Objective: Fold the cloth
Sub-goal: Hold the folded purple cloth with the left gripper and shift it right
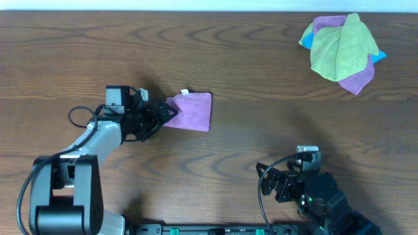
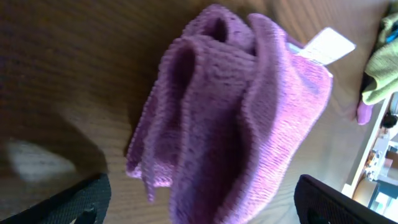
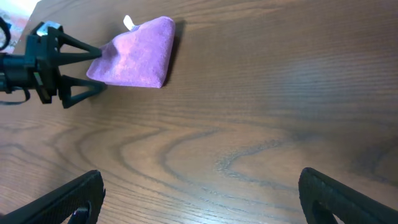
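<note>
Left fingers stand wide apart around the bunched edge of the lilac microfibre cloth; right fingers gape empty.

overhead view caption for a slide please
Left gripper open at the edge of the lilac cloth; right gripper open and empty, apart.

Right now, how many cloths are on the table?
4: one purple cloth at the left gripper; heaped at the far right, a green cloth on top, a blue cloth and a second purple cloth under it. More may be hidden there.
</note>
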Action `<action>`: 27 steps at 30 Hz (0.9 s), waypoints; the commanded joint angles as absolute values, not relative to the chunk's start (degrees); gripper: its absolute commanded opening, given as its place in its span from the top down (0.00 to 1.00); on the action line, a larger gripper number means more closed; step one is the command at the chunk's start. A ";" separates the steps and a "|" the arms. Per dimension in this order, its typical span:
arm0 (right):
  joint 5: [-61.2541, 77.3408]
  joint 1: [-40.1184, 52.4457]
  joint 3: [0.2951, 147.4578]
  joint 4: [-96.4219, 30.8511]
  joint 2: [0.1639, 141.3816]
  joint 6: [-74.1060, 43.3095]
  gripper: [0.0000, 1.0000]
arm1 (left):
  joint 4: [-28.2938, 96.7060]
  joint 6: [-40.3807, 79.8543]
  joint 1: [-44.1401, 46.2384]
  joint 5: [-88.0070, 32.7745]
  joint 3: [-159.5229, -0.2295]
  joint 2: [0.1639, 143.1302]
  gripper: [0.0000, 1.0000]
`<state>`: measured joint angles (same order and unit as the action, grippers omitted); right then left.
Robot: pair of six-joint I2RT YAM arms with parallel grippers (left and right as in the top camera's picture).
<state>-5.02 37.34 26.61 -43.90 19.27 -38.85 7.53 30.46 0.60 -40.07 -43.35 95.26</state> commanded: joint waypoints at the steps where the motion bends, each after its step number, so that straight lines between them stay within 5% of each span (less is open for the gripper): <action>1: -6.22 37.04 26.46 -44.03 19.00 -39.79 0.01 | 6.68 31.99 0.80 -39.35 -42.68 97.21 0.05; 10: -6.22 37.04 26.46 -44.86 19.03 -39.79 0.01 | 1.34 35.86 1.91 -39.00 -42.68 100.14 0.00; 16: -6.22 37.04 26.46 -44.88 19.03 -39.79 0.01 | -1.58 36.03 4.84 -38.15 -42.68 101.62 0.30; 27: -6.22 37.04 26.46 -44.88 19.03 -39.79 0.01 | -5.85 35.77 7.53 -38.46 -42.68 108.64 0.56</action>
